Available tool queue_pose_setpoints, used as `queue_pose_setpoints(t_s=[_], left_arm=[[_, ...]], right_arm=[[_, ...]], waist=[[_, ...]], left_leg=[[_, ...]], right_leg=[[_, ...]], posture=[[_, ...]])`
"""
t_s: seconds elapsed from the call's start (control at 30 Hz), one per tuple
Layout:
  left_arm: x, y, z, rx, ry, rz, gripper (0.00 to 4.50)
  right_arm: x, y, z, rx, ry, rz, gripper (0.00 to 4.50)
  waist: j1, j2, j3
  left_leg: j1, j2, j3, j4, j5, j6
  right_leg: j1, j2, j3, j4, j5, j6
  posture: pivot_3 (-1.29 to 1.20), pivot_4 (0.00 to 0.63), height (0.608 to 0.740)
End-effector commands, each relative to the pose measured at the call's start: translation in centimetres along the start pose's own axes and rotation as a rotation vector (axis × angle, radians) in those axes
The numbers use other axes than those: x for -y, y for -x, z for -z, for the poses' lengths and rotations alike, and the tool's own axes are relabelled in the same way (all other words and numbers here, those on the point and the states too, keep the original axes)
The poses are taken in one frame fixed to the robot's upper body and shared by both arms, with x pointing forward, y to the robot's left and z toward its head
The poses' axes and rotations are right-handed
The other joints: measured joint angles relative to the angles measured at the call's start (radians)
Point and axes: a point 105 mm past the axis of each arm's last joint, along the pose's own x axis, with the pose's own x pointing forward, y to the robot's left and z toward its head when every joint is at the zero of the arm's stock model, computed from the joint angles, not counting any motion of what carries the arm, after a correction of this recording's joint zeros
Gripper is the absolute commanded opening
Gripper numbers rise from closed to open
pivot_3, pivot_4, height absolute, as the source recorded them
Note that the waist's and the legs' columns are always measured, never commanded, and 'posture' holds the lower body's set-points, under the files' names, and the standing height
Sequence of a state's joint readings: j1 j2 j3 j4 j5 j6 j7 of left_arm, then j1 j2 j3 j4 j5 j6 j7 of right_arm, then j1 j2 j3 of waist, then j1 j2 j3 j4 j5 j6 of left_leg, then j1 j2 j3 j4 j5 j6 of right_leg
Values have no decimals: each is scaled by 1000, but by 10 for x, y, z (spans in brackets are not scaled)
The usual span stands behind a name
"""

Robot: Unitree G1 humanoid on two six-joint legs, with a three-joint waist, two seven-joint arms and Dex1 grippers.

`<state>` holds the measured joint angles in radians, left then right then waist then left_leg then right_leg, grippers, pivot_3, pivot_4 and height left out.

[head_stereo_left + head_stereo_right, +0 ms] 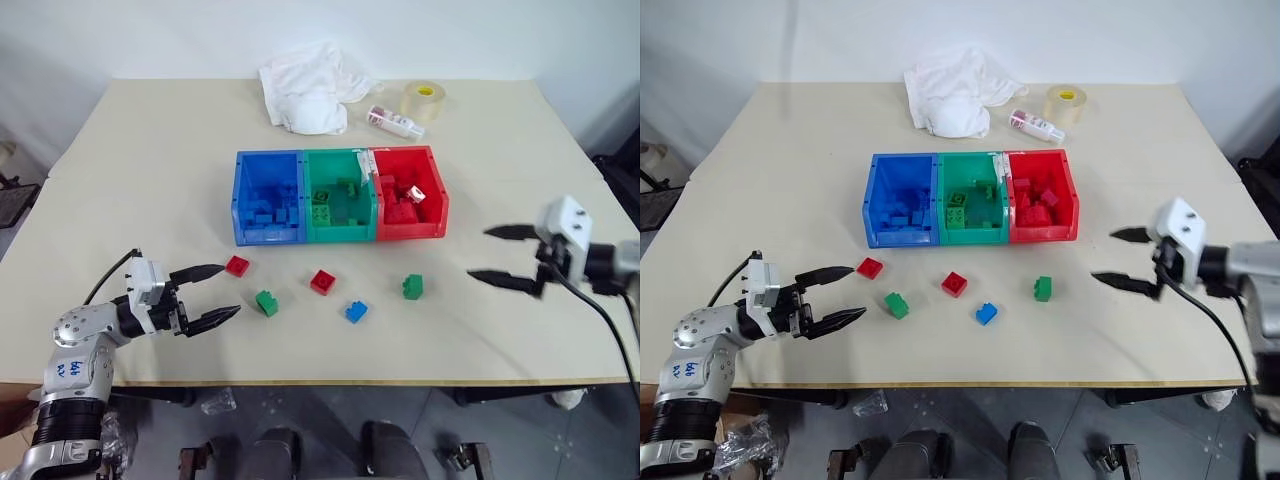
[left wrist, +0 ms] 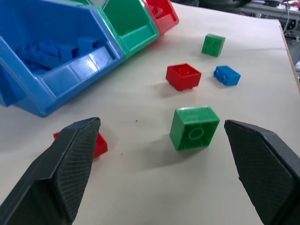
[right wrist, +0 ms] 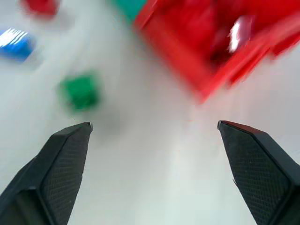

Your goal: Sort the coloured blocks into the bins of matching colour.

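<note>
Now we hold both tools, left [image 1: 214, 293] and right [image 1: 492, 255], spread empty | green block [image 2: 194, 127]: light, hard, slick; pinch flat sides.

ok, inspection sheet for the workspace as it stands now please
Surface: beige table, bare at the edges.
Job's things: blue bin, green bin and red bin joined in a row, blocks inside; loose in front: red block, green block, red block, blue block, green block.
Clutter: white cloth, tape roll, small bottle behind the bins.
Grippers: left gripper and right gripper, jaws open, empty.
Cables: black cable at right wrist.
Surroundings: white wall.
</note>
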<state>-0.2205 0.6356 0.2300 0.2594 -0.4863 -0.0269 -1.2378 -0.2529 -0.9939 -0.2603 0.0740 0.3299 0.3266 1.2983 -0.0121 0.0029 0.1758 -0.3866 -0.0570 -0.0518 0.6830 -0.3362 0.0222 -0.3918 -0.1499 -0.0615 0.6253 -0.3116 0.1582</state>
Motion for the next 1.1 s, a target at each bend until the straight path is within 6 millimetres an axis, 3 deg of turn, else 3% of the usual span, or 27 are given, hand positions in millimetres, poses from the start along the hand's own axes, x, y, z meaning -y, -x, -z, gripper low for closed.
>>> queue_pose_setpoints(t_s=[0.03, 0.2, 0.37, 0.53, 0.8, 0.93, 1.1], left_arm=[[-3, 1, -5, 10, -30, 3, 4500], [-6, 0, -6, 11, -36, 5, 4500], [-7, -2, -9, 23, -48, 11, 4500], [0, -7, -7, 27, -45, 35, 4500], [5, -5, -11, 38, -57, 15, 4500], [7, -2, -11, 37, -58, -1, 4500], [8, 0, -12, 36, -56, -9, 4500]], right_arm=[[-14, 19, 0, -44, -9, 19, 4477], [-24, 14, -4, -52, -20, -1, 4477], [-30, -18, -20, 3, -6, -74, 4477], [-33, -62, -29, 33, 6, -162, 4477], [-27, -108, -21, -17, 45, -231, 4477], [-24, -109, -22, -2, 43, -231, 3543], [-20, -108, -25, 19, 43, -218, 1756]], waist=[[6, 0, 0], [9, 0, 0], [10, 0, 0], [9, 0, 0], [9, 0, 0], [8, 0, 0], [8, 0, 0]], left_leg=[[0, 0, 2, 0, 0, 0], [1, 1, 6, 0, 0, 0], [1, 1, 5, 1, 0, 0], [1, 1, 4, 1, 0, 0], [0, 0, 2, 0, 0, 0], [0, 0, 2, 0, 0, 0], [0, 0, 2, 0, 0, 0]], right_leg=[[0, 0, 1, 0, 0, 0], [-1, 0, 3, -1, 0, 0], [-1, 0, 3, -1, 0, 0], [-1, 0, 3, -1, 0, 0], [-1, 0, 2, -1, 0, 0], [-2, 0, 1, -1, 0, 0], [-1, 0, 1, 0, 0, 0]], posture=[[0, 150, 740], [0, 150, 740], [0, 150, 740], [0, 150, 740], [0, 150, 740], [0, 150, 740], [0, 150, 740]])
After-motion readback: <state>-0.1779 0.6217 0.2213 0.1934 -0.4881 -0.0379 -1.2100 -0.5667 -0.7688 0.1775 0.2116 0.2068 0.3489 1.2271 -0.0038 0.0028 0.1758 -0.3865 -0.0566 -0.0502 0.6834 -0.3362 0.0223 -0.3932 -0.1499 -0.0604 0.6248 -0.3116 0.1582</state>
